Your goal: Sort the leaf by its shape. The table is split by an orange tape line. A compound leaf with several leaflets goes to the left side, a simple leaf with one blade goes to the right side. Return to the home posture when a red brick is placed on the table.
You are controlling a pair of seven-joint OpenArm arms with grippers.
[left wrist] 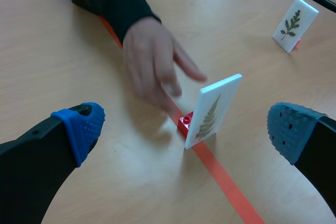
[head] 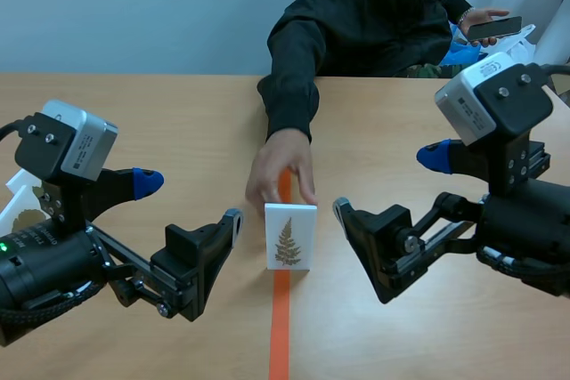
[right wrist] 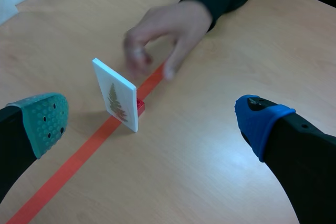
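On the orange tape (head: 280, 335), a stiff white fern-print card (head: 290, 236), probably light: pinch its side edges. Left hand (head: 190, 200), right hand (head: 386, 184): spread wide, empty.

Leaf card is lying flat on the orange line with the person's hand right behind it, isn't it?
Not quite. The leaf card is standing upright, not lying flat. The left wrist view shows it propped up by a small red stand. The rest is right: it is on the orange line, and the person's hand is right behind it.
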